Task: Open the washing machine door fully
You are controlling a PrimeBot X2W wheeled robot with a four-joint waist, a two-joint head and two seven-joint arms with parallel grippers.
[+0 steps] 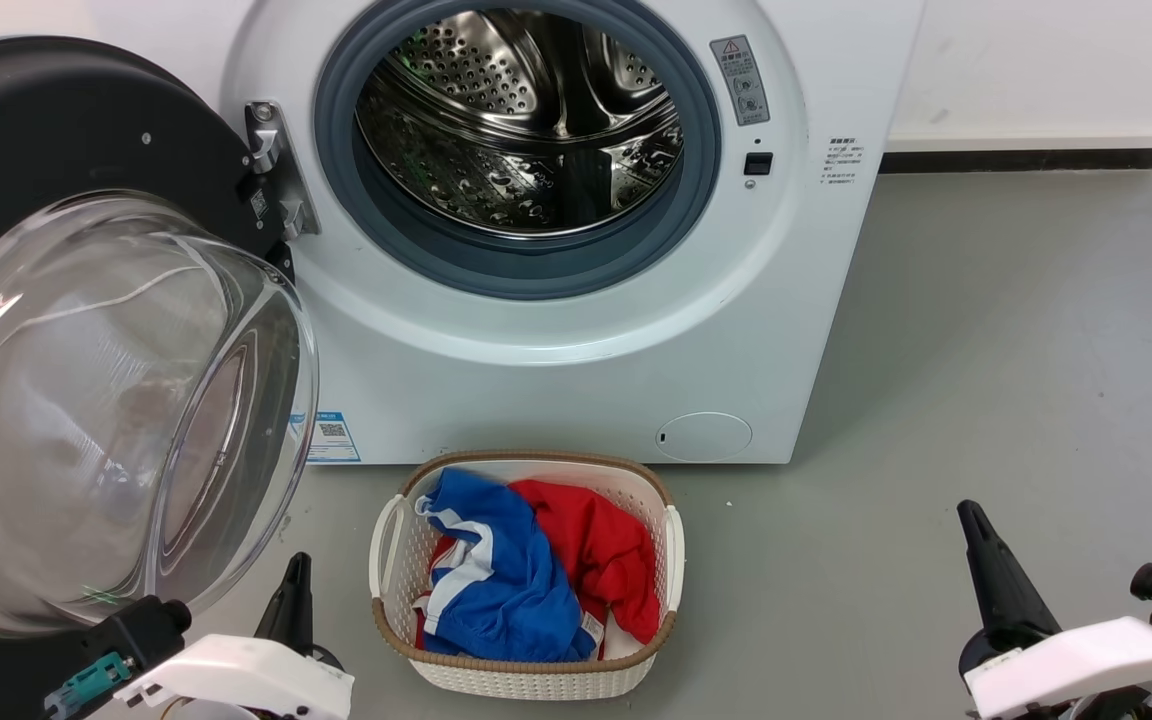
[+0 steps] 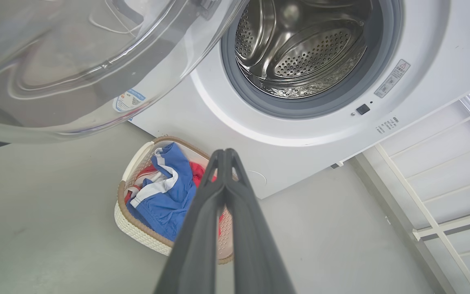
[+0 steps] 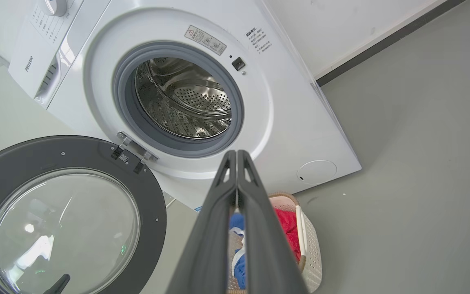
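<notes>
The washing machine door (image 1: 86,330) stands swung wide to the left on its metal hinge (image 1: 271,170); its black ring and bulging clear glass bowl (image 2: 76,61) face outward, also seen from the right wrist as the door (image 3: 63,212). The steel drum opening (image 1: 521,125) is uncovered. My left gripper (image 1: 294,575) is low at the lower left, just beside the door's lower edge, fingers pressed together and empty, as the left gripper (image 2: 223,154) shows. My right gripper (image 1: 971,515) sits at the lower right, far from the door, shut and empty, the same right gripper (image 3: 237,155).
A white woven laundry basket (image 1: 391,540) with blue and red clothes sits on the grey floor right before the machine, between my two arms. A white rack (image 2: 443,183) stands to the machine's side. Open floor stretches to the right.
</notes>
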